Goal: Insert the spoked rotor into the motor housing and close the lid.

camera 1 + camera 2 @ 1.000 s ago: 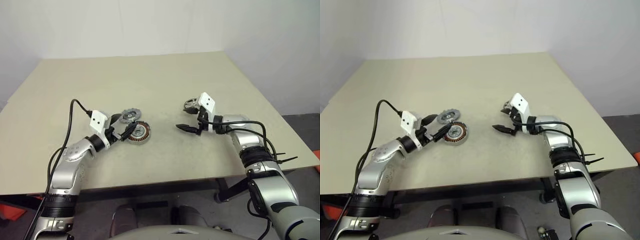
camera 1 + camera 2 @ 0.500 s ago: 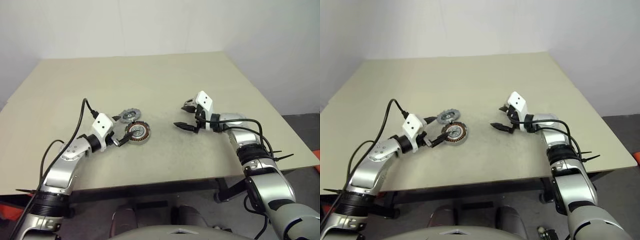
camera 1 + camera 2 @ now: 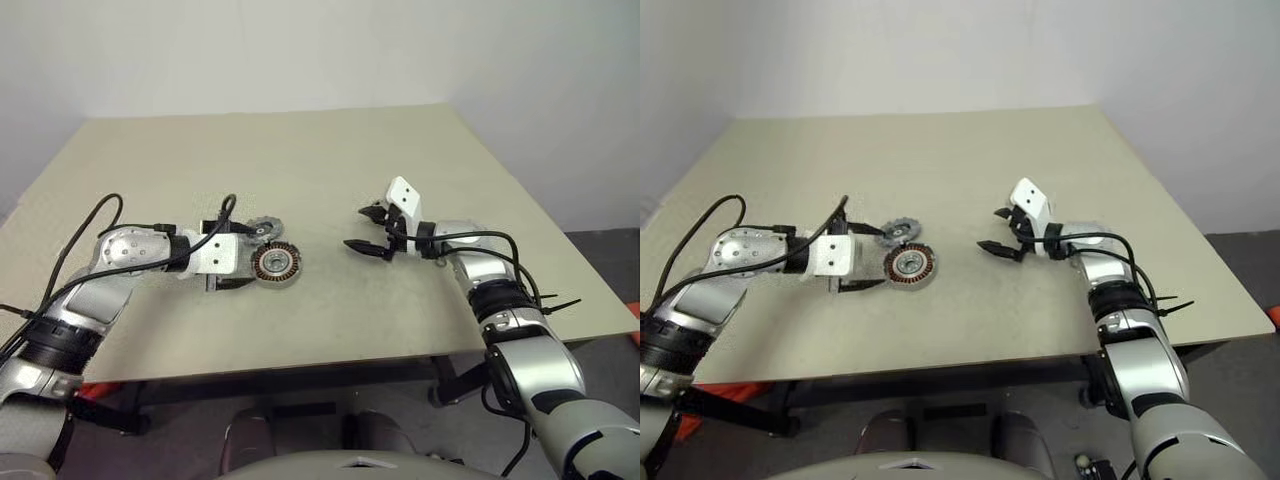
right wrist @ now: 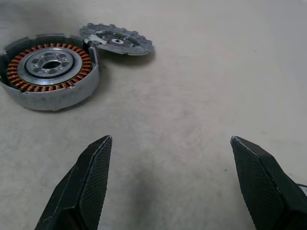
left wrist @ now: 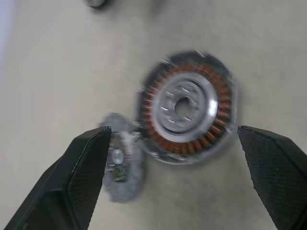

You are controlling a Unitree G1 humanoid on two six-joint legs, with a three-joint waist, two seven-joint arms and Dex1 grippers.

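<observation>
With both the left gripper (image 5: 172, 163) and the right gripper (image 4: 170, 182) spread wide and empty, the motor housing (image 3: 275, 263), lying mid-table with the lid (image 3: 262, 229) touching its far edge, is best straddled squarely and steadied for the rotor.

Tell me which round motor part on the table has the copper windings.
The motor housing, the thick grey puck ringed with copper coils around a silver hub. The lid beside it is a thin flat disc with a notched rim and no copper.
</observation>
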